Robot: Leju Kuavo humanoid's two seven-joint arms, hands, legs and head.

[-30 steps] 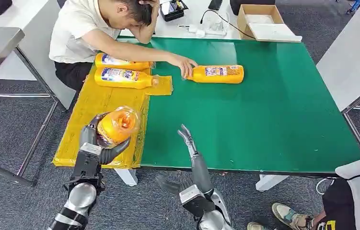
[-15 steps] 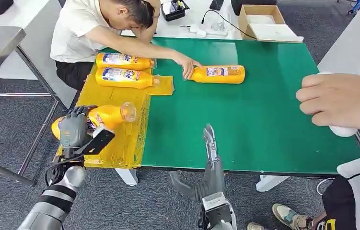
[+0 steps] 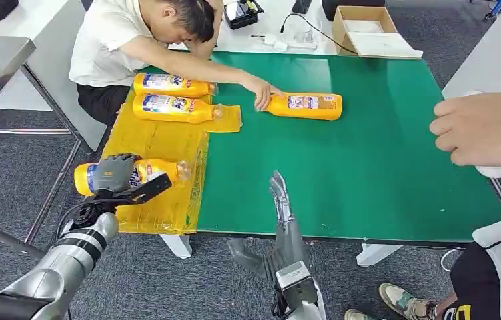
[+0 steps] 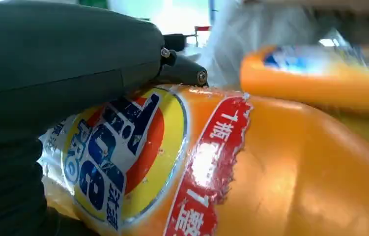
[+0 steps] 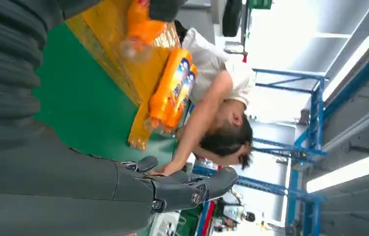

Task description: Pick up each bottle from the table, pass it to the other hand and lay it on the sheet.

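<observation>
Your left hand (image 3: 115, 175) grips the bottle (image 3: 157, 171), which lies on its side at the near end of the yellow sheet (image 3: 161, 143), at about 8 o'clock on the worktop (image 3: 367, 167), cap toward 3 o'clock. Risk, as I judge it: the bottle sits close to the sheet's 9 o'clock edge, base apparently overhanging, so if you let go fast it may roll off; dragging the fingers out could also wrinkle the sheet. Your left arm comes in low from 7 o'clock, fingers wrapped over the label. Your right hand (image 3: 281, 200) is spread flat, holding nothing, fingers pointing to 12 above the near worktop edge. Two bottles (image 3: 171, 97) lie on the sheet at 11 o'clock; a person's hand (image 3: 261, 90) touches the fourth bottle (image 3: 307, 105).
</observation>
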